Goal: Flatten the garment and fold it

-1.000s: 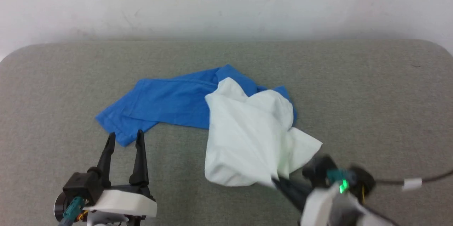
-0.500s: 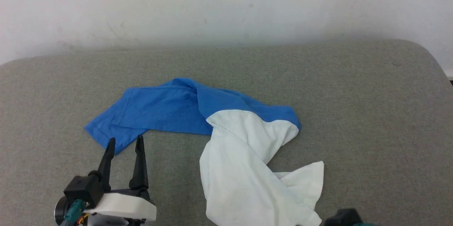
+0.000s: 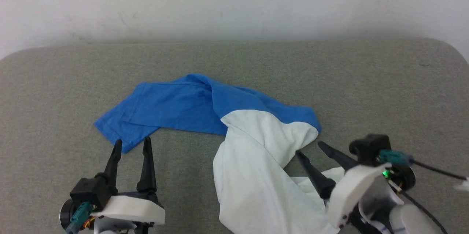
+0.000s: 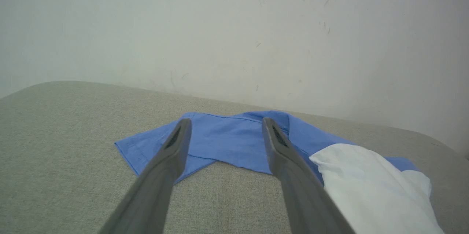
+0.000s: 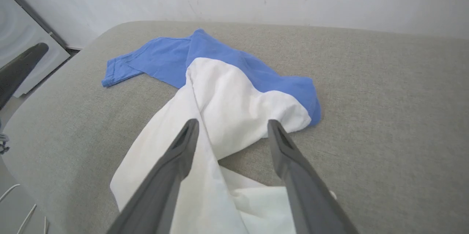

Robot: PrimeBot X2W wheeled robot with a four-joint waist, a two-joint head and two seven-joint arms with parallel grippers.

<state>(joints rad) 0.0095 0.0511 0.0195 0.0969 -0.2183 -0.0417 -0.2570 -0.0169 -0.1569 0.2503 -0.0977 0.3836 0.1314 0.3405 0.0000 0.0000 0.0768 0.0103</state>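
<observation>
Shirt sits mid-surface on the grey pad, bunched, not flat. Blue sleeve runs out to the left. White body twists from the middle down to the near edge, and a loose corner flops out to the right under my right arm. My read: the cloth is drawn out along one line only, so the body is roped up rather than spread.

Left gripper: fingers spread, empty, near left. Tips point far and stop just at the sleeve's near hem; they don't touch. Arm raised, wrist level.

Right gripper: fingers spread, nothing between them, near right over the white cloth. Tips angle far-left toward the blue shoulder. Forearm comes in from the near right corner, wrist rolled so one finger sits farther than the other.

Judgement: flattening stage, no fold begun. Each gripper sits by one end of the shirt, which suits taking sleeve and hem and pulling them apart. Risk: pinching two layers in the twist.
</observation>
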